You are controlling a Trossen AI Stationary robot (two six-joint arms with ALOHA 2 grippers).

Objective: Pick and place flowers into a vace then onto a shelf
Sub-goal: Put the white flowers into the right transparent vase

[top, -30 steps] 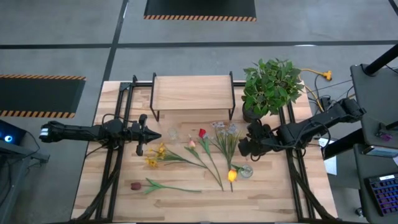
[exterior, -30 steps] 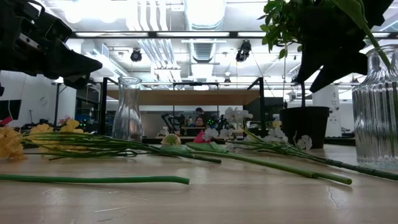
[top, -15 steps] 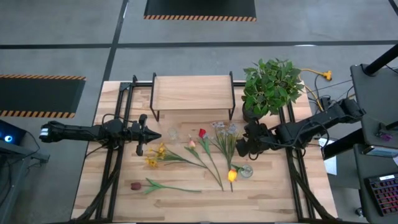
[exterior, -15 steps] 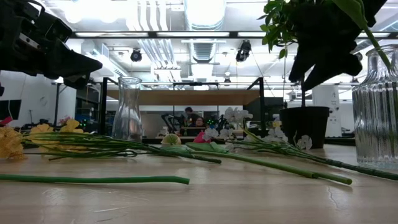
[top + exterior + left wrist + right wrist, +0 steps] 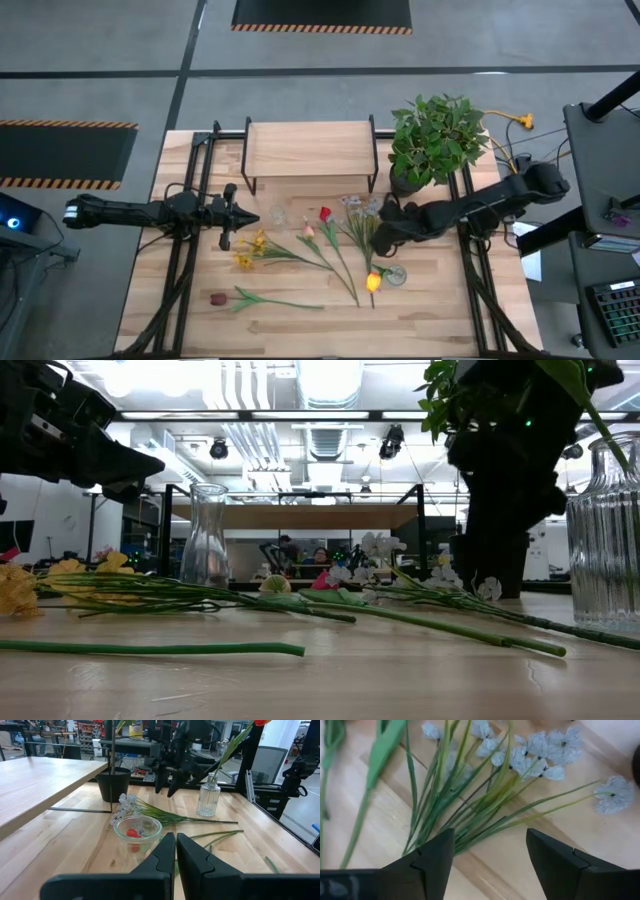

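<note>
A light wood counter [image 5: 300, 320] stands on a grey floor marked with striped mats. At its far edge sits the shelf [image 5: 308, 150], its wood top bare, with a bushy potted plant [image 5: 437, 140] beside it. The flowers [image 5: 330, 245] lie loose on the counter in front of the shelf: yellow [image 5: 250, 250], red [image 5: 325, 213], pink [image 5: 309, 231], a dark maroon one [image 5: 218, 298] nearest the front edge, and a pale spray [image 5: 362, 208]. An orange flower [image 5: 373, 282] stands in a ribbed glass vase [image 5: 396, 274]; a second, plain glass vase [image 5: 277, 214] stands empty beside the yellow blooms. My right end effector [image 5: 382, 238] hangs over the pale spray's stems [image 5: 465, 805], fingers [image 5: 432, 862] spread wide, gripping nothing. My left end effector [image 5: 226, 213] waits near the plain vase, fingers [image 5: 192, 857] pressed together, empty.
</note>
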